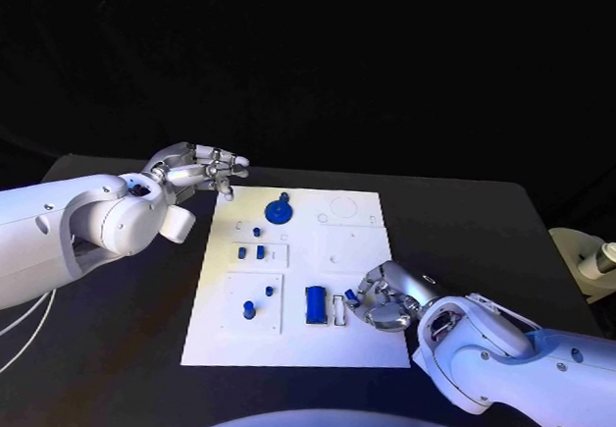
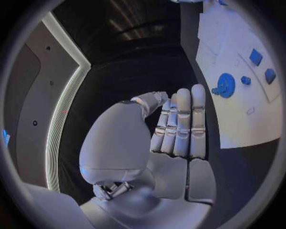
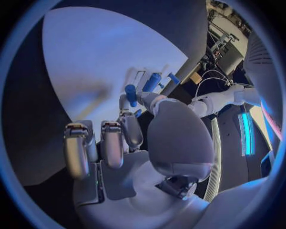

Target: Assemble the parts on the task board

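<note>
I see the task board point(image 1: 299, 341) lying in the middle of the black table point(image 1: 99, 356), its long side running away from me. On it, a round blue disc part point(image 1: 279, 211) sits near the far edge, small blue pegs point(image 1: 251, 252) stand in the middle block on the left side, and more blue pegs point(image 1: 253, 306) stand in the near-left block. A blue rectangular block point(image 1: 314, 304) sits by the near-right part of the board, beside a pale slotted piece point(image 1: 339, 309). My right hand point(image 1: 383, 296) is low over the board's right edge, palm down, with its fingers curled inward next to that block; in the right wrist view a small blue peg point(image 3: 130, 94) stands at the fingertips point(image 3: 132, 133), but I cannot tell whether they actually pinch it. My left hand point(image 1: 198, 171) hovers above the table just off the board's far-left corner, wrist bent, holding nothing; its fingers point(image 2: 181, 124) lie straight and close together with the thumb alongside.
</note>
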